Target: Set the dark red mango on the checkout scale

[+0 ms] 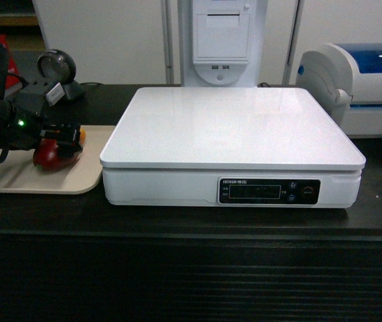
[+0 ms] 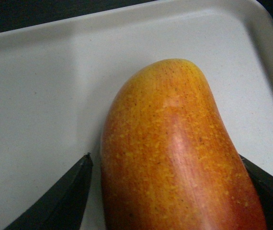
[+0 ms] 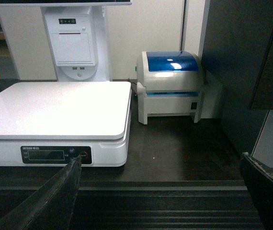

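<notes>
The right gripper [image 3: 160, 191] hangs before the checkout's [image 1: 191, 282] ribbed front, fingers wide, holding nothing; the scale [image 1: 234, 127] stands on the dark surface, platter bare. Left of it the mango [image 1: 55, 155] lies on the tray [image 1: 17, 178], the left gripper [image 2: 167, 191] straddling it, fingers [image 2: 62, 199] wide; whether they touch it I cannot tell; a printer [image 1: 362, 87] stands behind.

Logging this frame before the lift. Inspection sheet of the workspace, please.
Surface: black checkout, ribbed front.
Job's things: dark red mango lies on beige tray; scale platter bare.
Clutter: white and blue printer, round scanner.
End effectors: left end effector straddles the mango, contact unclear; right end effector open, empty.
Cables: dark cable by the scanner.
Surroundings: white kiosk, wall.
</notes>
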